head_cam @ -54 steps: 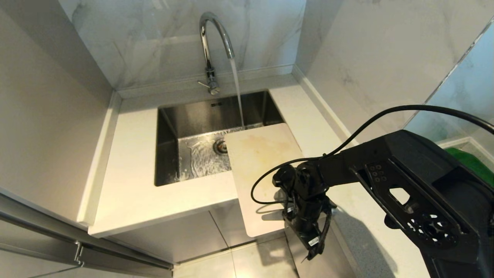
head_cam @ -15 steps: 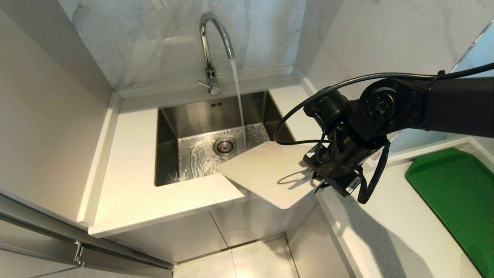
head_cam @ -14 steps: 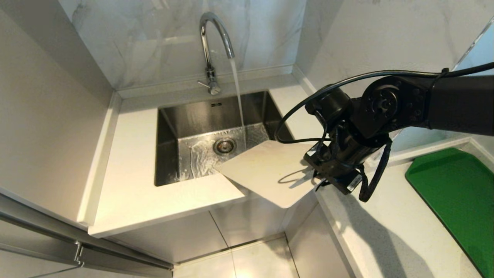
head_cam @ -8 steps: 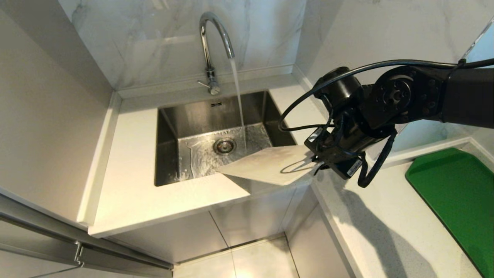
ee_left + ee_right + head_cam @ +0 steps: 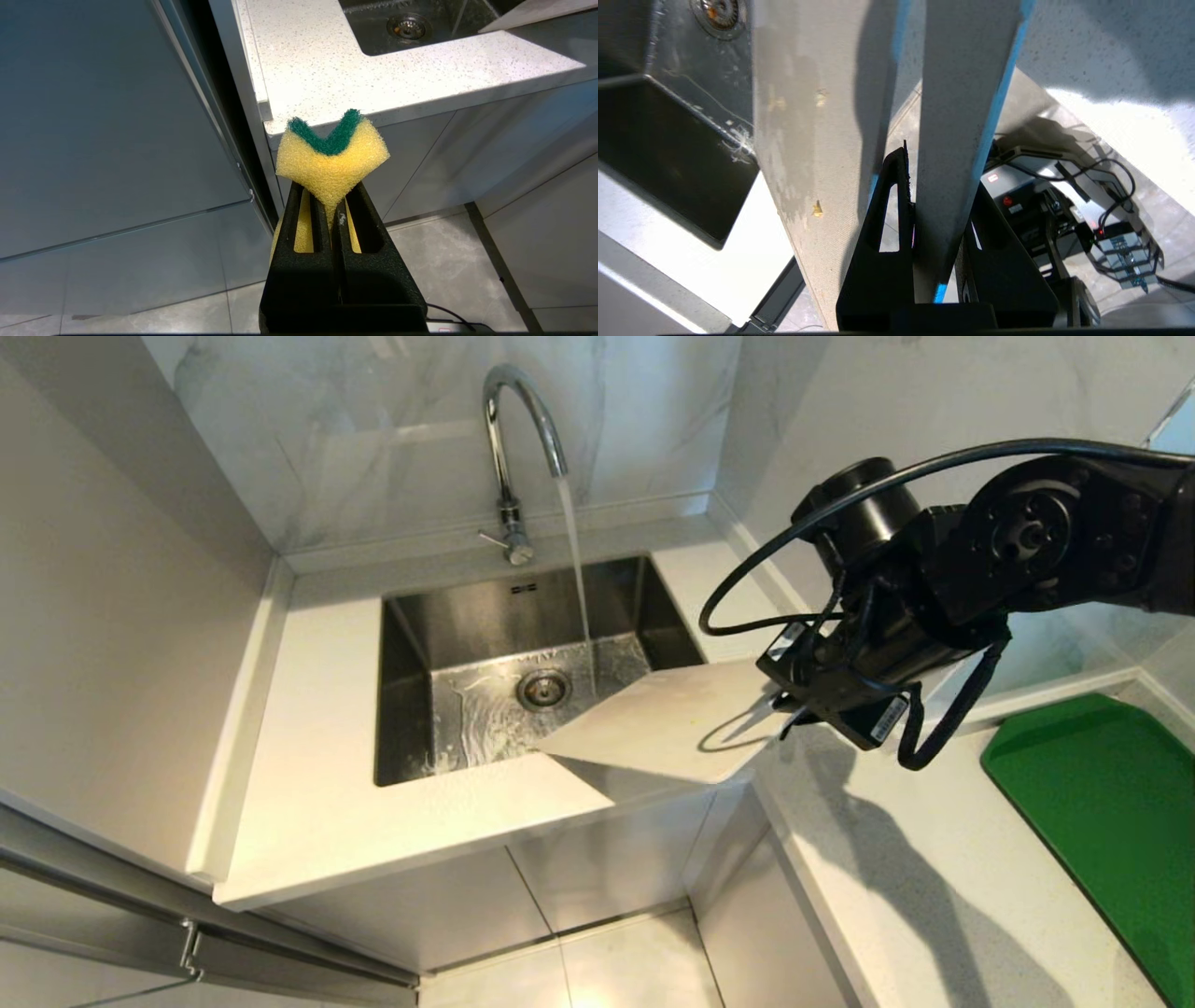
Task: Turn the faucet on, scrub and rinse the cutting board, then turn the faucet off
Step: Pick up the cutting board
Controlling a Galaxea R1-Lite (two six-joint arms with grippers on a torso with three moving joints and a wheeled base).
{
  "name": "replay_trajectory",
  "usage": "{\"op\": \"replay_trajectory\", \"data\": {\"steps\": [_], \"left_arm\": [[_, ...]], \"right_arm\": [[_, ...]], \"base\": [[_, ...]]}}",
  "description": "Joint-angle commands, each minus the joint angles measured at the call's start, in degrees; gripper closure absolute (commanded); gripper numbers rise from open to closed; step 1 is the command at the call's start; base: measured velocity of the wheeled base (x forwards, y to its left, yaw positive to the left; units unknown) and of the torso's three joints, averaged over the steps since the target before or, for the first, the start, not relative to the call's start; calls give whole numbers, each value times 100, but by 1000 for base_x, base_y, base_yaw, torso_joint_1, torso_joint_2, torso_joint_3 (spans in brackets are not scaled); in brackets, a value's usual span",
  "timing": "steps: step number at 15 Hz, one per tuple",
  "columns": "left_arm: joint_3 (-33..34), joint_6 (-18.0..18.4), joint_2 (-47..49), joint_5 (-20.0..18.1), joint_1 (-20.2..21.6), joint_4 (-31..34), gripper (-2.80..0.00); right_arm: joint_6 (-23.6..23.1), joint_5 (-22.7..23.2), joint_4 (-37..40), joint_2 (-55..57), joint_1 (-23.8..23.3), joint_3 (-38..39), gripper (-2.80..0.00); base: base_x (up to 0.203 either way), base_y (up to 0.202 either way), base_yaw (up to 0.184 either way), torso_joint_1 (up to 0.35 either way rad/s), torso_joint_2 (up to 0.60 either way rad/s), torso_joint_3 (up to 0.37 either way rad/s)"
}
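Cream plastic, the cutting board (image 5: 667,728) now hangs higher and more tilted over the sink's (image 5: 411,644) front right corner, clamped at its edge by the right gripper (image 5: 794,705), nearing the running faucet (image 5: 513,439) while the left gripper (image 5: 332,212) pinches a sponge (image 5: 331,154).

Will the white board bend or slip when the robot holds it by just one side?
Probably it stays stiff: the board juts out flat over the sink from the right end effector, which pinches only its edge. It seems light, since one thin grip carries it. It may get slippery, because the faucet is running beside it.
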Motion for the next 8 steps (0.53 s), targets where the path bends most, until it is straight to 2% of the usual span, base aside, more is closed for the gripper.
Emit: {"op": "replay_trajectory", "data": {"steps": [1, 8], "left_arm": [[0, -1, -21, 2, 3, -1, 0], [1, 3, -21, 2, 3, -1, 0]], "right_arm": [[-42, -27, 20, -113, -65, -7, 0], [-389, 163, 44, -444, -307, -514, 0]], "base": [[0, 0, 0, 0, 0, 0], [0, 0, 0, 0, 0, 0]]}}
